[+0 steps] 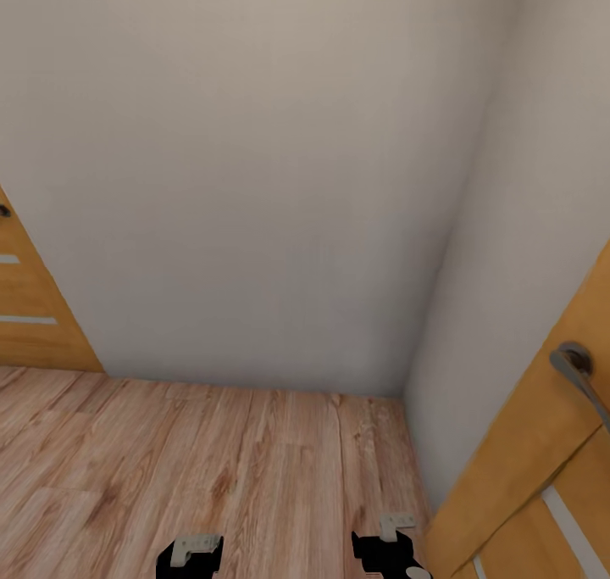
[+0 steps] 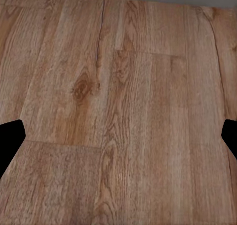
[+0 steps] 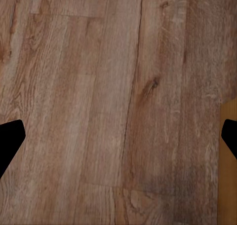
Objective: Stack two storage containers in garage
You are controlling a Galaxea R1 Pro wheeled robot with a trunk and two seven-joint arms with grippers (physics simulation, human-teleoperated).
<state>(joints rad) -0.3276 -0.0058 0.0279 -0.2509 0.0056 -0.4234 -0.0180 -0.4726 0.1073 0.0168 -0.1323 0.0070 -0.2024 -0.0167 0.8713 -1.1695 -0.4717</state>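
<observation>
Head view walls (image 1: 254, 180), doors (image 1: 525, 460), wrists planks (image 2: 118, 106)

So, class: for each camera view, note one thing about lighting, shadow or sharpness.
Head view: soft even light on the cream wall, dimmer in the corner, no glare. Left wrist view: wood-plank floor grain fairly sharp. Right wrist view: grain softer, a faint dark patch low on the planks.

Pale cream plain walls (image 1: 254, 180), light brown grained wood-plank floor (image 1: 212, 460), two orange-tan doors (image 1: 525, 469) with pale stripes, grey lever handle (image 1: 578, 371)
</observation>
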